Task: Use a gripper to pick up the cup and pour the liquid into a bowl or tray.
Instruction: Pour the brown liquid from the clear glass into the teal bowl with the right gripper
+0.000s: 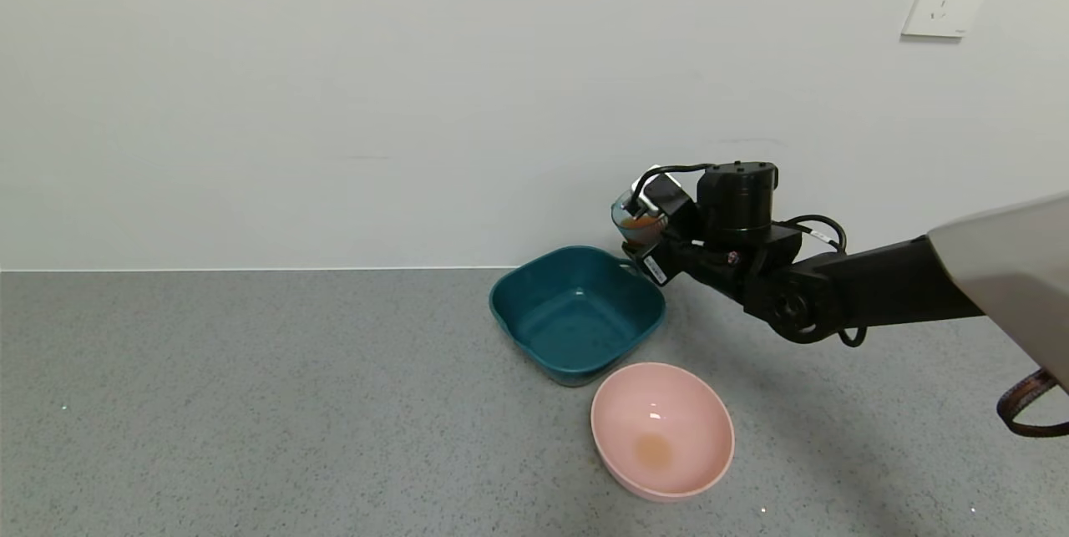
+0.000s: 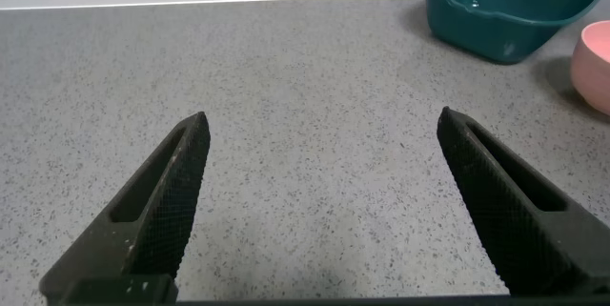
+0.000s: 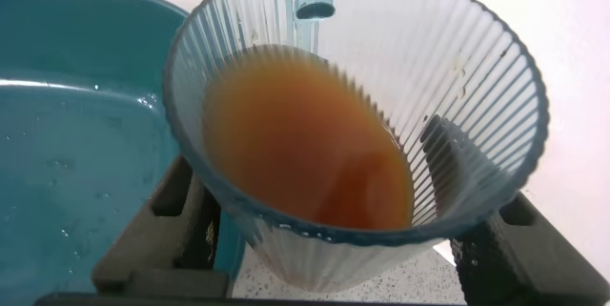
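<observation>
Translucent ribbed plastic, pale blue-grey: the cup (image 3: 357, 125); held aloft in my right end effector (image 1: 647, 228), 1 finger pressed to each side of its lower wall, clenched on it; position in the head view: above the far right rim of the teal basin (image 1: 576, 316), near the wall.

Contents: the liquid (image 3: 305, 144), tea-brown, filling roughly the lower half; surface looks tipped toward the basin side, nothing yet over the lip.

Handling, as I judge it: light; thin wall likely to flex if squeezed hard; ribs give my pads some bite, so slip risk seems low; weight will shift toward the lip as I tilt; best hold is where I have it, low on the body, handle left alone.

Teal basin: rounded-square, deep, droplets on its floor; small loop handle just beneath my wrist in the head view.

Pink bowl (image 1: 662, 430): round, just beside the basin's near corner on the counter (image 1: 250, 403); a brownish patch at its bottom; not my target.

Edges and room: the wall stands close behind the cup, so rolling toward the basin looks like the free direction; open counter to the left; pour should land well inside the basin's rim.

Left end effector (image 2: 324, 201): released, fingers spread wide, parked over bare counter, well apart from both vessels.
</observation>
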### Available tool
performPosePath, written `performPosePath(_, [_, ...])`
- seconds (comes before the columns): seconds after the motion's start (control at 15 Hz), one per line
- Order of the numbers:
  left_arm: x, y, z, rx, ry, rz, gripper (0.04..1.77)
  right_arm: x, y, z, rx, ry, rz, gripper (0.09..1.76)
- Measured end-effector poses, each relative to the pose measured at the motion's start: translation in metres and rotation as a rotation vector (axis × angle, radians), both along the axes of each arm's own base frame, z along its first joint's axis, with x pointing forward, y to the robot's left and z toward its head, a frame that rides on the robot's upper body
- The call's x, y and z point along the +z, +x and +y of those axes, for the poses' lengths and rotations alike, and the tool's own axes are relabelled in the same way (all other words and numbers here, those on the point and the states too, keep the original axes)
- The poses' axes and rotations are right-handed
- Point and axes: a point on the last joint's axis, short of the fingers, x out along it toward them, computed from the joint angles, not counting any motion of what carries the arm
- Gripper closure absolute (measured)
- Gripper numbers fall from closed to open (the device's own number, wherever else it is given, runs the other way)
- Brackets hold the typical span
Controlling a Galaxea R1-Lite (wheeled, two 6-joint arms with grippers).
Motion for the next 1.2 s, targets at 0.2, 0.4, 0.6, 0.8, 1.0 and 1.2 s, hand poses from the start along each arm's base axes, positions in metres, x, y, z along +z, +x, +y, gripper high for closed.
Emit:
performPosePath(0.2, [0.0, 0.0, 0.0, 0.0, 0.0, 0.0, 0.09, -0.001, 0.0, 0.007, 0.017, -0.022, -0.013, 0.5])
performPosePath(0.4, [0.0, 0.0, 0.0, 0.0, 0.0, 0.0, 0.09, -0.002, 0.002, 0.01, 0.026, -0.054, -0.026, 0.5])
performPosePath(0.6, [0.0, 0.0, 0.0, 0.0, 0.0, 0.0, 0.09, -0.003, 0.002, 0.013, 0.029, -0.1, -0.038, 0.5])
performPosePath(0.8, [0.0, 0.0, 0.0, 0.0, 0.0, 0.0, 0.09, -0.005, 0.003, 0.013, 0.016, -0.159, -0.05, 0.5])
performPosePath(1.0, [0.0, 0.0, 0.0, 0.0, 0.0, 0.0, 0.09, -0.008, 0.003, 0.014, -0.008, -0.216, -0.026, 0.5])
performPosePath(1.2, [0.0, 0.0, 0.0, 0.0, 0.0, 0.0, 0.09, -0.007, 0.002, 0.017, -0.013, -0.28, -0.035, 0.5])
